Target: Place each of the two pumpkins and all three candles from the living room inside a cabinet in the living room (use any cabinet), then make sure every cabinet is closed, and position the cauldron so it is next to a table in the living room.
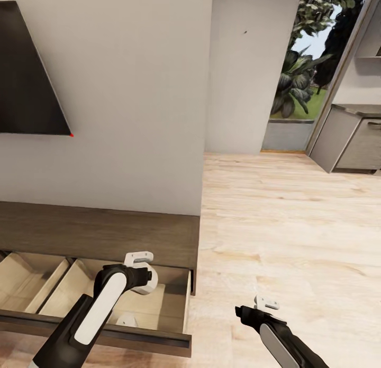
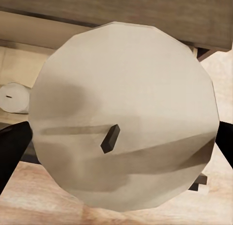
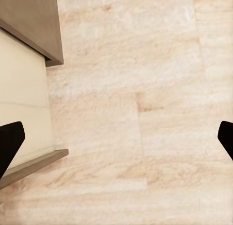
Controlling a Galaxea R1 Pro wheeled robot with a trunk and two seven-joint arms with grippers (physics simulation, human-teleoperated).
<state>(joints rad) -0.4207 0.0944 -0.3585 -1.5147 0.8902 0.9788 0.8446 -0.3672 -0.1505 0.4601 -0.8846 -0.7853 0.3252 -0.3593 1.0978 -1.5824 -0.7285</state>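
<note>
While my left gripper (image 2: 116, 137) hangs over the open drawer (image 1: 159, 304) of the long dark brown cabinet (image 1: 100, 233), it pinches a candle (image 2: 124, 118) between its black fingers (image 2: 12, 147), one at each side of the wax. In the left wrist view I look down on the candle's flat pale top with its short dark wick. A second candle (image 2: 14, 97) already lies inside the drawer, close to the near front. I judge the held candle light and rigid, with a smooth wax skin that could slip, so the curved sides are the right place to grip, as now. It may roll once let go.

My right gripper (image 3: 116, 137) hovers over bare floor (image 1: 286, 225) just beside the drawer's corner, jaws spread wide and holding nothing.

The drawer inside is pale wood, divided into compartments. The floor is light wooden planks. A plain off-white wall rises behind the cabinet, with a dark flat screen (image 1: 26, 77) mounted on it. Farther right, a tall window (image 1: 307, 66) shows green foliage, and grey kitchen units (image 1: 349, 140) stand beyond.
</note>
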